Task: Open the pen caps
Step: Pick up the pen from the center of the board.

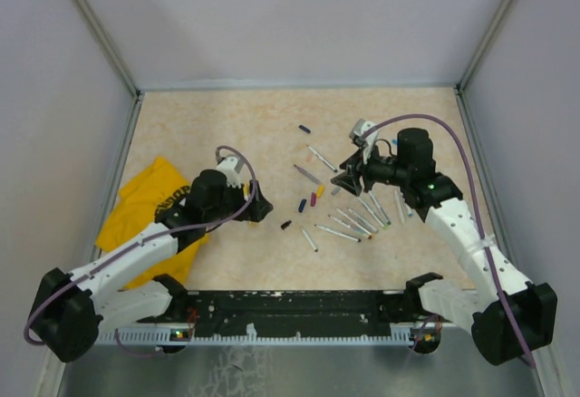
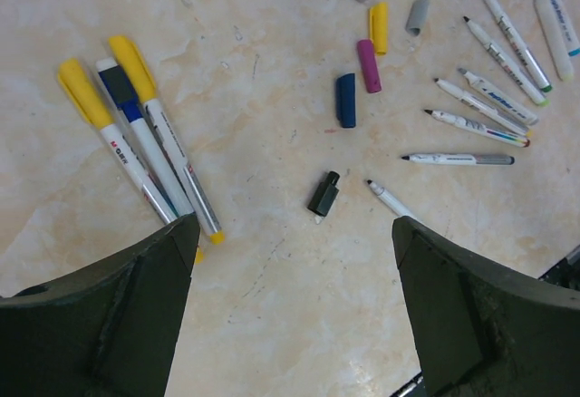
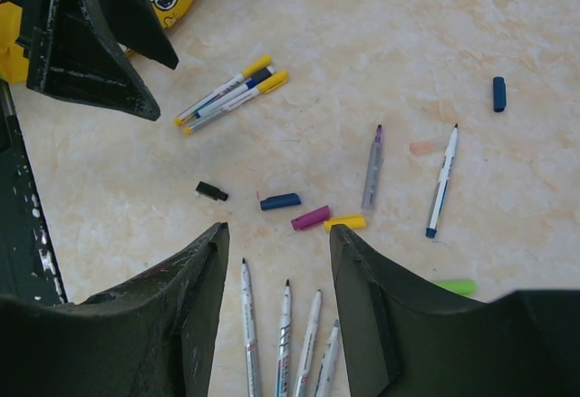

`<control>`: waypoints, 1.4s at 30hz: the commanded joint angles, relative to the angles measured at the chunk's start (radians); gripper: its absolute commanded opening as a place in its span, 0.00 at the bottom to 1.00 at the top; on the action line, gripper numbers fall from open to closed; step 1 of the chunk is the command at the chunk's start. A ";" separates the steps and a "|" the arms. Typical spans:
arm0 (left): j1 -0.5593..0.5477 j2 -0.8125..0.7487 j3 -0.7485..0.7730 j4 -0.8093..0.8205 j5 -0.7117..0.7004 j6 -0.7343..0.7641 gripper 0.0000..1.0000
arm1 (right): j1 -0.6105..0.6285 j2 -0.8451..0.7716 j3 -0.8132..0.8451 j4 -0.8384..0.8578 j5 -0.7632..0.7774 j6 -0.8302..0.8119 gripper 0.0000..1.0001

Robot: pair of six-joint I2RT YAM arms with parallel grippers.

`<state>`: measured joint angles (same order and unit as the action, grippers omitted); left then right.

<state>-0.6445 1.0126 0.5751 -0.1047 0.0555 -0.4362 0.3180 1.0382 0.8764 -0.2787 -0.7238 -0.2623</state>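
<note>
We see the table (image 1: 227, 125) carrying everything, with the yellow cloth (image 1: 145, 202) at the left of the top view, well apart from the work, so we judge that it plays no part. The left gripper (image 2: 294, 234) hangs low over the table with its jaws spread wide and nothing between them. We read that as readiness to take a pen. The right gripper (image 3: 278, 243) has its jaws part-way apart, also empty, above the bare pens. We think both arms are needed, one to hold a barrel while the other pulls the cap.

Three capped pens (image 2: 145, 143) lie side by side at the left of the left wrist view, two with yellow caps and one with blue. These look like the work left to do. The bare pens (image 2: 486, 102) fan out at the right with their tips showing, a group apart from the capped ones. Between the two groups lie loose caps: the black cap (image 2: 323, 194), blue cap (image 2: 345, 100), magenta cap (image 2: 368, 64), yellow cap (image 2: 379, 27) and grey cap (image 2: 418, 16). In our judgement they were simply let fall near the finished pens.
</note>
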 commanded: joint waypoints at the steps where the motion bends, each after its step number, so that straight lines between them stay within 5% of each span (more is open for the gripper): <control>1: -0.003 0.058 0.045 0.023 -0.061 0.049 0.93 | -0.003 -0.001 0.001 0.029 -0.002 -0.020 0.49; 20: -0.003 0.300 0.170 0.034 -0.180 0.088 0.94 | -0.002 0.000 -0.004 0.032 0.007 -0.022 0.49; 42: -0.003 0.340 0.196 0.029 -0.187 0.094 0.92 | -0.002 -0.001 -0.004 0.030 0.007 -0.023 0.49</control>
<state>-0.6449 1.3491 0.7422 -0.0879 -0.1219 -0.3569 0.3180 1.0393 0.8745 -0.2779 -0.7162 -0.2695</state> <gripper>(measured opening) 0.928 0.488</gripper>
